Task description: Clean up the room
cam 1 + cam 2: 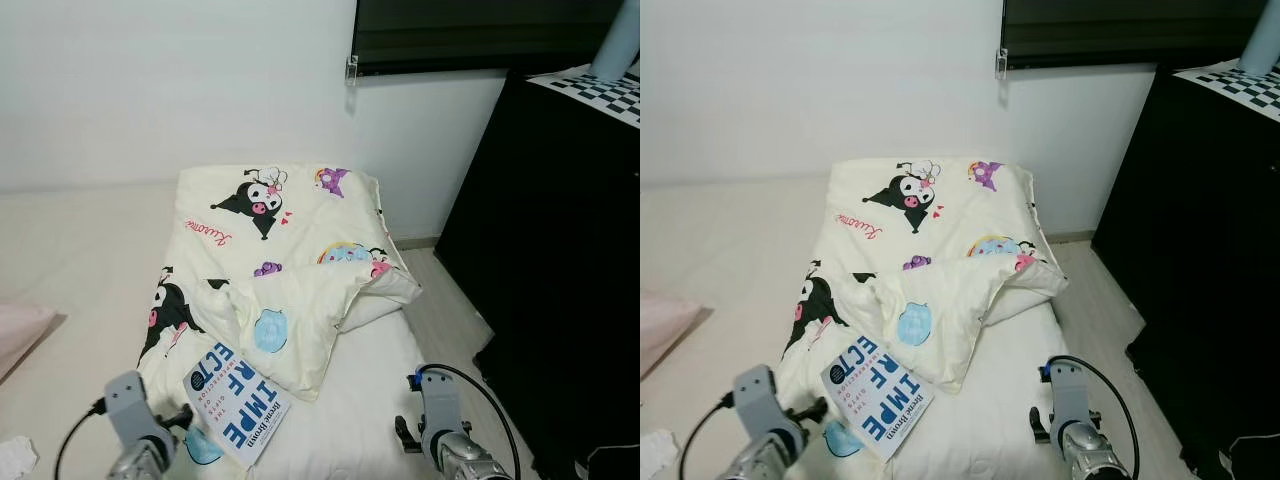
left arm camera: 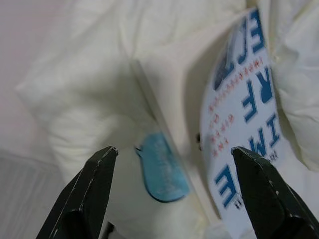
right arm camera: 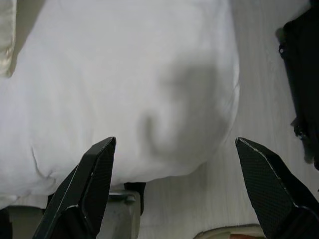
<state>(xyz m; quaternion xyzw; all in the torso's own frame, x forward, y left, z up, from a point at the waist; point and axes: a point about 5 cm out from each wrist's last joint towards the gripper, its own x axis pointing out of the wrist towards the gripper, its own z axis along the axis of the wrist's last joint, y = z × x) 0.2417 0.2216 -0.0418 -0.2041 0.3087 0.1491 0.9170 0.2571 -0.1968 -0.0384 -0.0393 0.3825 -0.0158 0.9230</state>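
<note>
So the quilt point(image 1: 275, 270) is spread on the bed point(image 1: 80, 260), flat at the wall end and folded over nearer the middle, and a book point(image 1: 237, 400) sits on its near edge. The cabinet point(image 1: 560, 260) stands off to the right, floor point(image 1: 450, 300) between it and the bed. Left tool point(image 2: 172, 164) hangs just over the book.

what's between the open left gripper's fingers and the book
Nothing solid: in the left wrist view the left gripper hangs open over the cartoon-print duvet, with a blue print patch between its fingers and the book just beside it.
</note>
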